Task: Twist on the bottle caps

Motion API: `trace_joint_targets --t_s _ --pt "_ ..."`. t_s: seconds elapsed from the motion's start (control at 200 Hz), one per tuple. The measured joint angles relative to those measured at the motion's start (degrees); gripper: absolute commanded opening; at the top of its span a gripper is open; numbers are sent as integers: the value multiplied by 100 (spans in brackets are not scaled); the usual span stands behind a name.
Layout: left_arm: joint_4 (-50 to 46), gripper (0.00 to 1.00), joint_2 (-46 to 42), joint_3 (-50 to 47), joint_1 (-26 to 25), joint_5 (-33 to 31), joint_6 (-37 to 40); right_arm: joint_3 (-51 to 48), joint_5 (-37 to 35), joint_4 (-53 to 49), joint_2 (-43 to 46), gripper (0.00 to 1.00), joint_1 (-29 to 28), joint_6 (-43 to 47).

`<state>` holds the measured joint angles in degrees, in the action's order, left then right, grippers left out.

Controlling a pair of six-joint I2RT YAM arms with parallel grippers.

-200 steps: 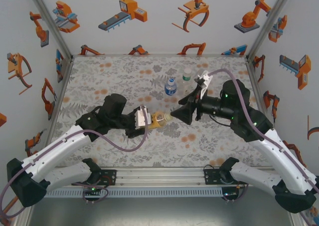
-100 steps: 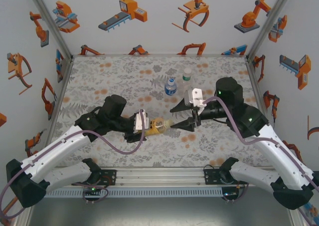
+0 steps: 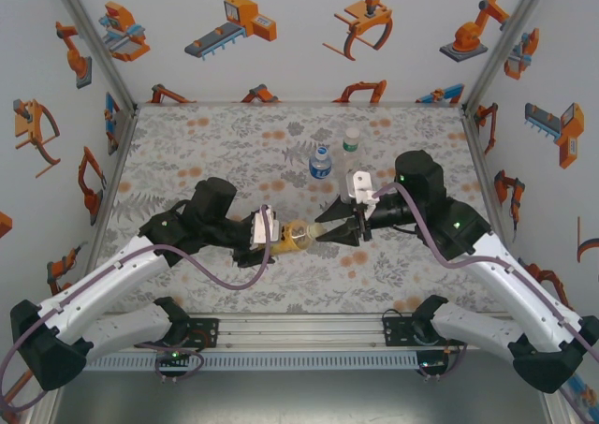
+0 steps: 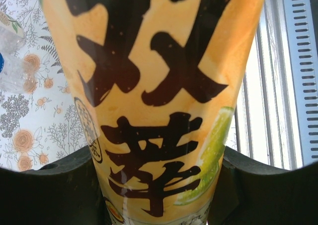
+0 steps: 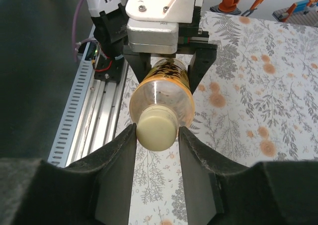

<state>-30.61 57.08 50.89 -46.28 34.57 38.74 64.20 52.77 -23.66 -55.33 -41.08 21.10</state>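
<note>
While the left gripper (image 3: 270,235) clamps the yellow bottle (image 4: 159,86) sideways above the mat (image 3: 206,143), capping is in hand.
The right gripper (image 3: 321,232) pinches the pale cap (image 5: 156,130) on the bottle's neck from both sides. Next, I judge, comes a wrist twist that keeps cap and thread aligned. Farther back, the blue-labelled bottle (image 3: 320,165) and the green-white bottle (image 3: 350,149) stand upright, near each other.

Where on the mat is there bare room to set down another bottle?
Bare: the far-left mat, from left wall to blue-label bottle, and the near strip by the rail. Crowded: the middle, where left tool and right tool hold the yellow bottle and cap, pale bottle behind.
</note>
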Motion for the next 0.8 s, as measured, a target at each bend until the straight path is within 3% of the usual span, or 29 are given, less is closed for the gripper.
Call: trace_joint_targets --t_s 0.21,0.466,0.606,0.801 --pt "7 0 0 0 0 4 -13 -31 35 162 0 33 -37 -122" --pt "-7 0 0 0 20 -48 -107 -109 -282 330 17 0 -59 -785" --pt "-7 0 0 0 42 -330 -203 -446 -1025 820 153 0 -76 -2306" --pt "164 0 37 0 63 -804 -356 -651 -2490 1014 192 0 -107 -5580"
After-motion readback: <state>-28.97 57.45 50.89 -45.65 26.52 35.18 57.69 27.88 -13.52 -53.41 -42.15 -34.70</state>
